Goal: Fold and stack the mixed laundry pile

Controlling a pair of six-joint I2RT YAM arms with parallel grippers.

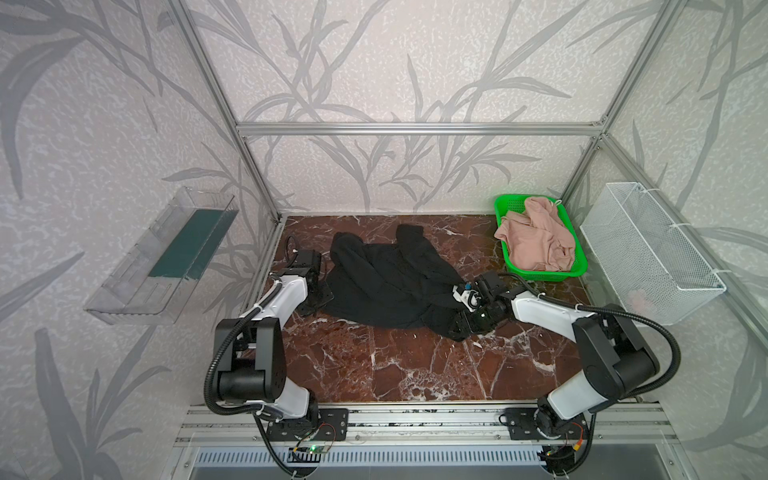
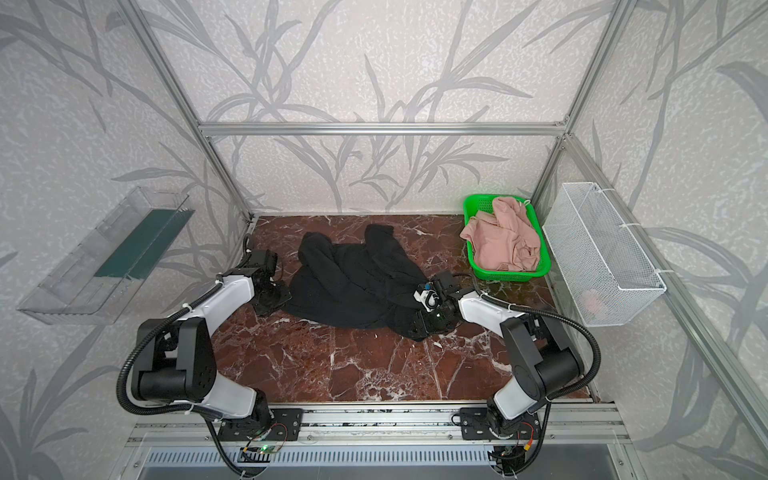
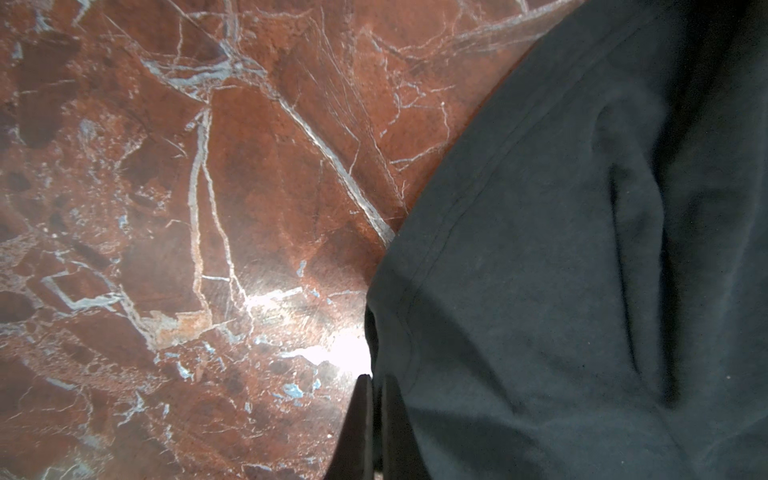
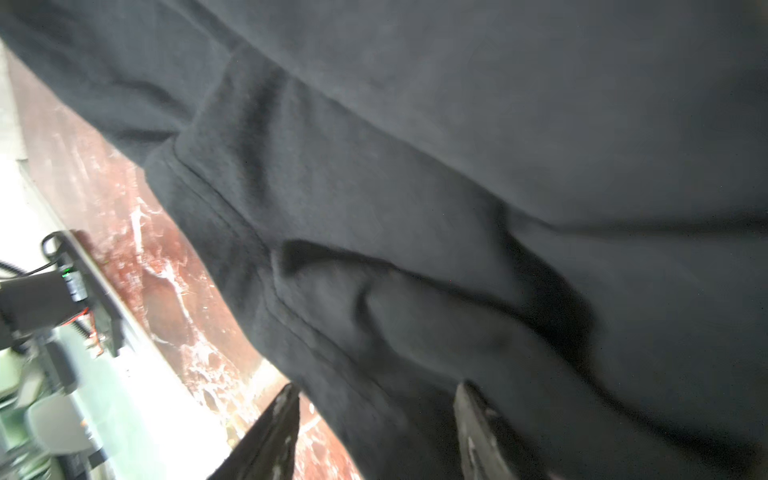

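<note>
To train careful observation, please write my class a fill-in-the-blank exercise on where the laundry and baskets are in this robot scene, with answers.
The pink garment lies bunched in the ___ plastic basket.
The T-shirt lying on the marble table is ___ in colour.
The right gripper is ___, its fingers either side of the T-shirt's hem.
The wire mesh basket on the side wall is ___ in colour.
Answers: green; black; open; white.

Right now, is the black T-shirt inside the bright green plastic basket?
No, the black T-shirt lies on the red marble tabletop, while the bright green plastic basket holds pink cloth.
</note>
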